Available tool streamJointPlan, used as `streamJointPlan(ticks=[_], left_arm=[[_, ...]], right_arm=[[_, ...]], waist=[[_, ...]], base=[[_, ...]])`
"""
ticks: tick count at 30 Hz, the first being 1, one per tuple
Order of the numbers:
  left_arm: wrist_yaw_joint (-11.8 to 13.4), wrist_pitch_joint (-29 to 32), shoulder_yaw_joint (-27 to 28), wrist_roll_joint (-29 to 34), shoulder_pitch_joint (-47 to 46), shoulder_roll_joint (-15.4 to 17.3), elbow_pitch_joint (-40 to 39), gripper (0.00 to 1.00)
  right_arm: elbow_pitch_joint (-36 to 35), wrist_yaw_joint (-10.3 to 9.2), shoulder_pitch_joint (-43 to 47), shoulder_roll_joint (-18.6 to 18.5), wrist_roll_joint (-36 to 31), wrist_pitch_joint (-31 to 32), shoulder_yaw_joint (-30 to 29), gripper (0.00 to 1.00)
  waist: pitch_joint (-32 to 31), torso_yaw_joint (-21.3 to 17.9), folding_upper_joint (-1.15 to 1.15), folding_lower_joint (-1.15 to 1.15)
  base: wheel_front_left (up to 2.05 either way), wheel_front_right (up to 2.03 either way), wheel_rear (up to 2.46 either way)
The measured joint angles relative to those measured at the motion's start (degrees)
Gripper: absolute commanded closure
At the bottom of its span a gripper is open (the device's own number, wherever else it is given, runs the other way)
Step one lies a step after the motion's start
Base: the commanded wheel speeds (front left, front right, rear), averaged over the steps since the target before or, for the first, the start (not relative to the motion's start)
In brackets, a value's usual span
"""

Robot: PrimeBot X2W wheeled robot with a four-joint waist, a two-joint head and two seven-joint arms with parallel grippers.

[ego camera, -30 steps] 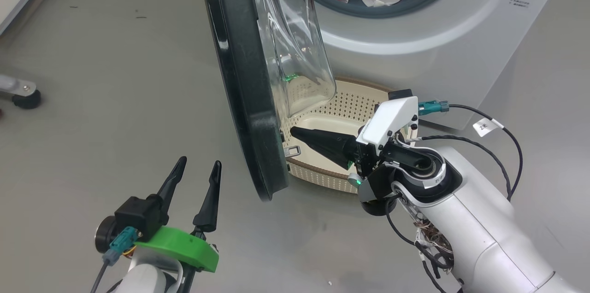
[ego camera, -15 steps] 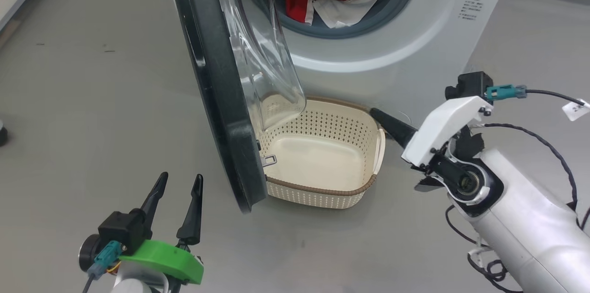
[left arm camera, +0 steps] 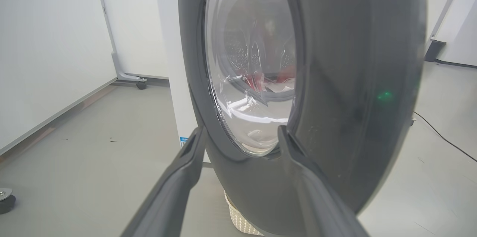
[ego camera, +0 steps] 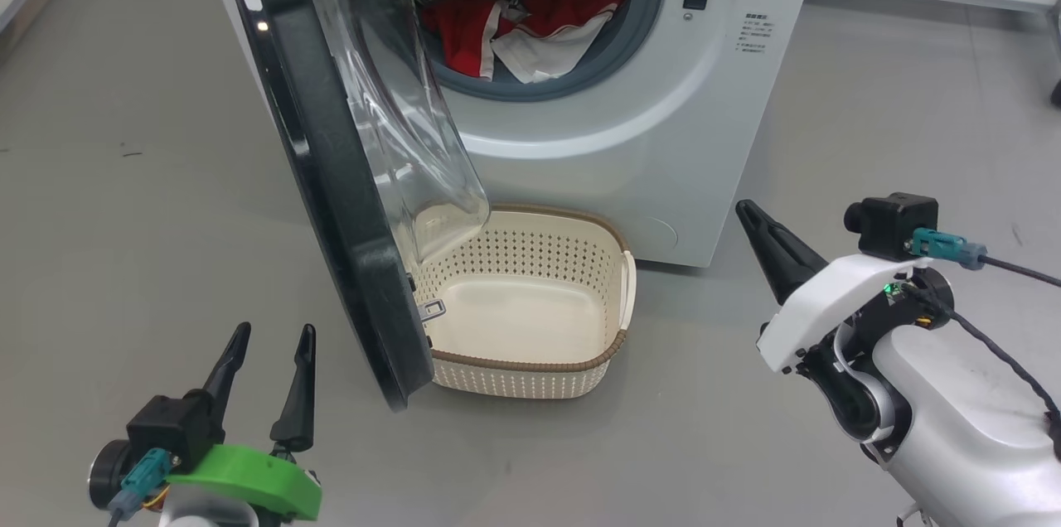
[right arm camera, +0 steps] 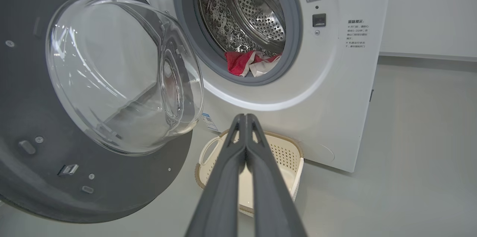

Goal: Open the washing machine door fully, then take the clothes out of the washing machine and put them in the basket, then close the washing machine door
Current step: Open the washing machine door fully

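Observation:
The washing machine (ego camera: pixel 663 137) (right arm camera: pixel 335 91) stands with its door (ego camera: pixel 331 179) (left arm camera: pixel 354 80) (right arm camera: pixel 56 136) swung out, edge-on to the head view. Red and white clothes (ego camera: pixel 530 30) (right arm camera: pixel 249 63) lie in the drum mouth. The cream basket (ego camera: pixel 530 369) (right arm camera: pixel 290 155) sits empty on the floor below the opening, partly under the door. My left gripper (ego camera: pixel 269 340) (left arm camera: pixel 238 136) is open, low on the door's outer side, holding nothing. My right gripper (ego camera: pixel 743 210) (right arm camera: pixel 244 117) is shut and empty, right of the basket, pointing toward the machine.
Grey floor (ego camera: pixel 124 220) spreads all round. A white wall panel on a castor foot (left arm camera: pixel 141 85) stands left of the machine. A black cable (left arm camera: pixel 439 136) runs over the floor at the right.
My right gripper, shut throughout, has pulled back from the door's inner edge above the basket and now sits right of the basket. The head camera has tilted up, showing more of the drum.

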Motion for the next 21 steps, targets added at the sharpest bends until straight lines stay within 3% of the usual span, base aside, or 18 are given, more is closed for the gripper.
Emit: streamJointPlan(ticks=[8, 17, 21], left_arm=[[0.0, 0.0, 1.2, 0.0, 0.9, 0.0, -0.9, 0.0], [0.0, 0.0, 2.2, 0.2, 2.4, -0.1, -1.7, 0.0], [0.0, 0.0, 2.9, 0.2, 2.5, -0.2, -2.9, 0.0]], right_arm=[[0.0, -3.48, 3.7, -0.6, -6.4, -9.5, 0.4, 1.0], [-1.3, -6.04, 8.3, 0.3, -9.4, -9.4, -2.5, 1.0], [-3.3, -6.93, 9.6, 1.3, -11.1, -9.4, -7.3, 1.0]], waist=[[-1.2, -2.5, 0.0, 0.0], [-1.8, -4.6, 0.0, 0.0], [-1.1, -5.2, 0.0, 0.0]], base=[[0.0, 0.0, 0.0], [0.0, 0.0, 0.0], [0.0, 0.0, 0.0]])
